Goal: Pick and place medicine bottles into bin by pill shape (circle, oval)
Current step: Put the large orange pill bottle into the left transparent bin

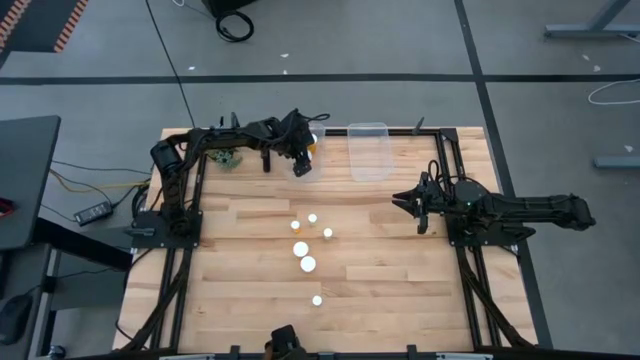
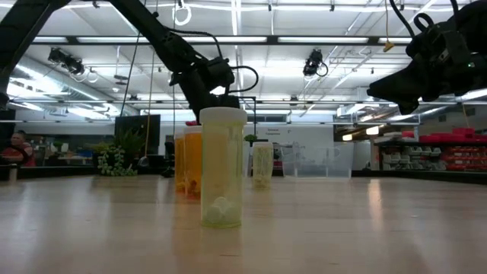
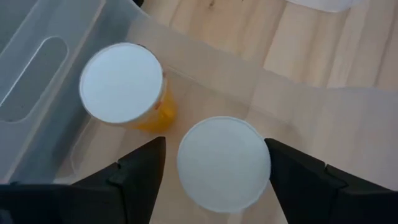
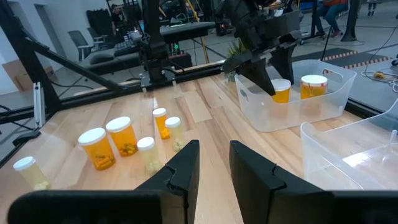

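My left gripper (image 1: 303,163) hangs open over a clear bin (image 3: 37,56) at the table's far middle. Its two fingers stand on either side of a white-capped bottle (image 3: 224,163) that stands upright on the bin's floor. A gap shows at one finger; at the other I cannot tell whether it touches. A second bottle (image 3: 121,84), orange with a white cap, stands beside it in the same bin. Several more bottles (image 1: 308,264) stand upright on the table's middle. My right gripper (image 1: 408,201) waits at the right, above the table, open by a narrow gap and empty.
A second clear bin (image 1: 368,150) stands to the right of the first, with nothing showing in it. A small green plant-like object (image 1: 228,158) sits at the far left. Bare wood lies between the loose bottles and my right gripper (image 4: 214,149).
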{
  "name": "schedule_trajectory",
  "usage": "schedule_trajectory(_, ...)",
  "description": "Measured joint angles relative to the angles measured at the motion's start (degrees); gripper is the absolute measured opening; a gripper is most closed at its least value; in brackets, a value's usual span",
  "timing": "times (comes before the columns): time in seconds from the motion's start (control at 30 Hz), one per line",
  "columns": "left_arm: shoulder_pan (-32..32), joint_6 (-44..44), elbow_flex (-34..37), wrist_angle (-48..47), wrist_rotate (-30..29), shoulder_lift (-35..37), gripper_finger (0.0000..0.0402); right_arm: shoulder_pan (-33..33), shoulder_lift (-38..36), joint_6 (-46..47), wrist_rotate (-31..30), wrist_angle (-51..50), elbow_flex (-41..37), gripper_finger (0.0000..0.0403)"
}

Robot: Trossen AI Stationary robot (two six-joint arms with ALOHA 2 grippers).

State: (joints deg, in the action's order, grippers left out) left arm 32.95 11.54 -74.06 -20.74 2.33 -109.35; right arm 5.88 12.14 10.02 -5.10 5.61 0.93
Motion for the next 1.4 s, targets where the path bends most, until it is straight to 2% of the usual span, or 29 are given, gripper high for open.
schedule_trajectory(0.3, -0.5, 4.5, -0.1, -0.5, -0.7, 6.0, 0.0279, 0.0, 0.0, 0.0, 0.0, 0.0, 0.0, 0.0095)
schedule_trajectory(0.4, -1.7, 6.4, -0.1, -1.4, 0.6, 8.1, 0.0279, 0.0, 0.0, 0.0, 0.0, 0.0, 0.0, 0.0095)
schedule_trajectory(0.73, -12.0, 14.8, 1.4, -8.3, 2.1, 12.7, 0.0279, 0.0, 0.0, 0.0, 0.0, 0.0, 0.0, 0.0095)
schedule_trajectory(1.4, -31.4, 12.2, 1.4, -21.7, 2.1, 13.9, 0.0279, 0.0, 0.0, 0.0, 0.0, 0.0, 0.0, 0.0095)
